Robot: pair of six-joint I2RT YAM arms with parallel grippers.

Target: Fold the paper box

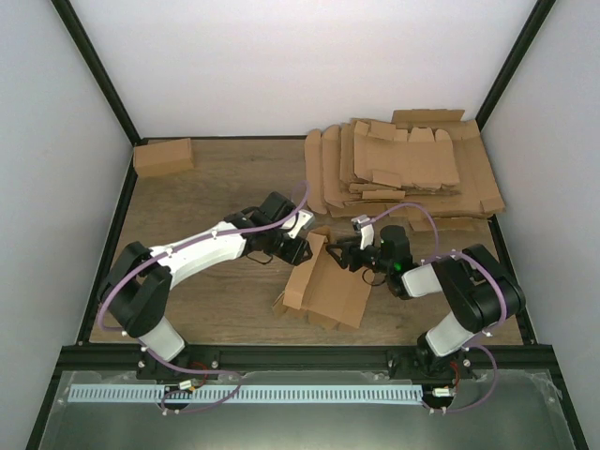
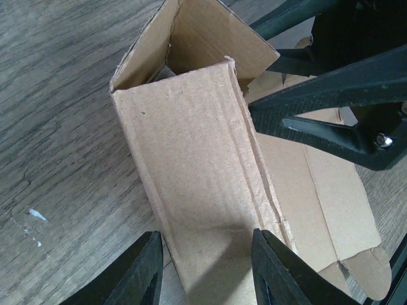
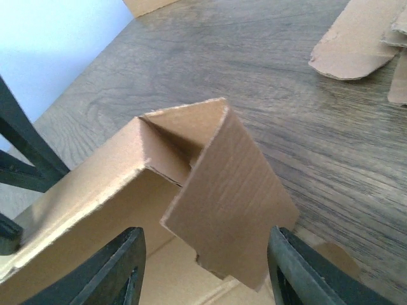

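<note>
Paper box stood half-folded at table centre. Left gripper at its 11 o'clock, jaws partly closed, pinched a side wall. Right gripper at 1 o'clock, jaws wide, straddled a flap, unclamped.

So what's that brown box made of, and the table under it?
The paper box: looks like corrugated cardboard, matte brown; faint ribbing and rough cut edges suggest it. The table: dark wood-grain surface, low sheen; streaky grain shows, though real wood or printed laminate can't be told.
</note>
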